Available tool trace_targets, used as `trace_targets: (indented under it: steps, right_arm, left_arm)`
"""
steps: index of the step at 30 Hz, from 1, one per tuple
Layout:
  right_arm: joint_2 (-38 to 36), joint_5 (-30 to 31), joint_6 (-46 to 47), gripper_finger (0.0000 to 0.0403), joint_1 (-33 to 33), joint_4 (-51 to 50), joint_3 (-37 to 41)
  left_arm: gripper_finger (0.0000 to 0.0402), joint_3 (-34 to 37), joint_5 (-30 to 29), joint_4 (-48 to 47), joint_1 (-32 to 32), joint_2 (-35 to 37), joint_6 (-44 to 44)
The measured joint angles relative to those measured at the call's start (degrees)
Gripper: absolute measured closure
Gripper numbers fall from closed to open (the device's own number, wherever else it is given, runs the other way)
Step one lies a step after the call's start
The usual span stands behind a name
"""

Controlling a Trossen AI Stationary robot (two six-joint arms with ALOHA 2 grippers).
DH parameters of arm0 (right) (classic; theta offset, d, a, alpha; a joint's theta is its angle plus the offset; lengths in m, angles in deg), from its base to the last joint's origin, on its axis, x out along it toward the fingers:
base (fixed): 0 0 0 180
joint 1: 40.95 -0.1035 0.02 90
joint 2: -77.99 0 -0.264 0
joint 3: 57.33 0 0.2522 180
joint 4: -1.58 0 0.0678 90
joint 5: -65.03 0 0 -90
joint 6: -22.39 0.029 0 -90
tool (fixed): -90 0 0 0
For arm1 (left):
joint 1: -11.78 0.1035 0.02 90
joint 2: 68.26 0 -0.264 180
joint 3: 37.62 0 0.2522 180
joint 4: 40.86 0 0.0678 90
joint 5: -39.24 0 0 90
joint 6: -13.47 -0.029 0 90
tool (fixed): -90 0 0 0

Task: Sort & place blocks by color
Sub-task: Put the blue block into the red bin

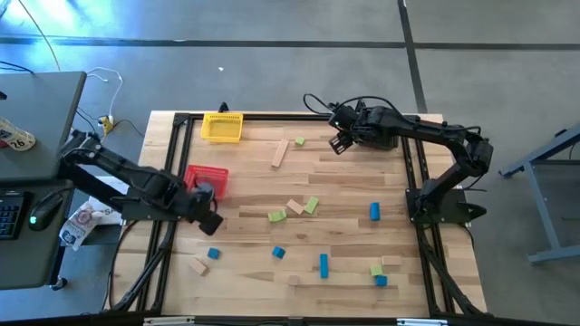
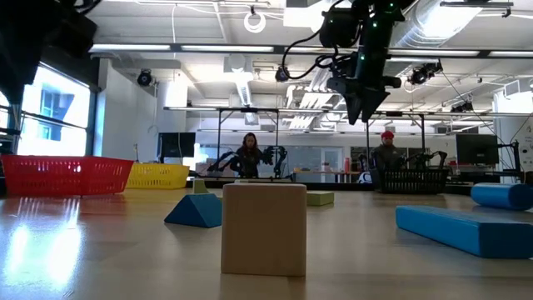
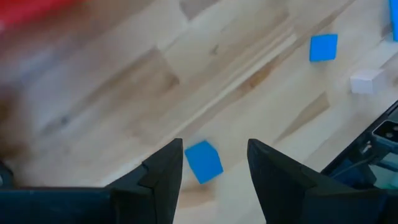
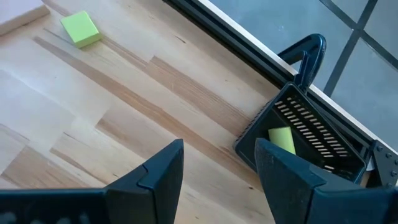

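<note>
Blue, light green and tan blocks lie scattered on the wooden table (image 1: 344, 181). My left gripper (image 1: 210, 223) is open beside the red basket (image 1: 207, 179). In the left wrist view a blue cube (image 3: 204, 162) shows on the table between my left gripper's (image 3: 214, 152) fingers, untouched; in the high view it is the blue cube (image 1: 213, 254). My right gripper (image 1: 340, 141) is open and raised near the far edge, high above the table in the low view (image 2: 362, 100). Its wrist view (image 4: 217, 155) shows a black basket (image 4: 305, 134) holding one green block (image 4: 281, 139), and a green cube (image 4: 81, 29) on the table.
A yellow basket (image 1: 222, 127) stands at the far left corner. A tan bar (image 1: 280, 152) and a green cube (image 1: 300, 141) lie near my right gripper. Green and tan blocks (image 1: 294, 208) cluster mid-table. Blue blocks (image 1: 323, 264) lie toward the near edge. People stand in the room beyond (image 2: 248, 157).
</note>
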Motion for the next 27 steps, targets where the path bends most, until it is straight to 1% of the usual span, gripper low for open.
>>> trace_targets:
  steps: [6,10,17,21,27]
  right_arm:
    - [0.00,-0.02,0.01,0.0217,0.00,0.04,0.03]
    - [0.00,-0.02,0.00,0.0217,0.00,0.07,0.03]
    - [0.00,-0.04,0.00,0.0217,0.00,1.19,0.03]
    - [0.00,-0.07,0.00,0.0217,0.00,2.09,0.03]
    - [0.00,-0.08,0.00,0.0217,0.00,3.11,0.03]
  left_arm:
    - [0.0234,0.00,-0.10,0.30,-8.03,-3.56,12.23]
    - [0.0234,0.02,-0.10,1.75,-11.33,-7.10,16.97]
    - [0.0234,0.02,-0.12,4.78,-13.59,-13.09,19.91]
    - [0.0234,0.02,-0.12,6.40,-13.59,-16.10,19.89]
    - [0.0234,0.02,-0.12,11.20,-13.57,-19.61,19.91]
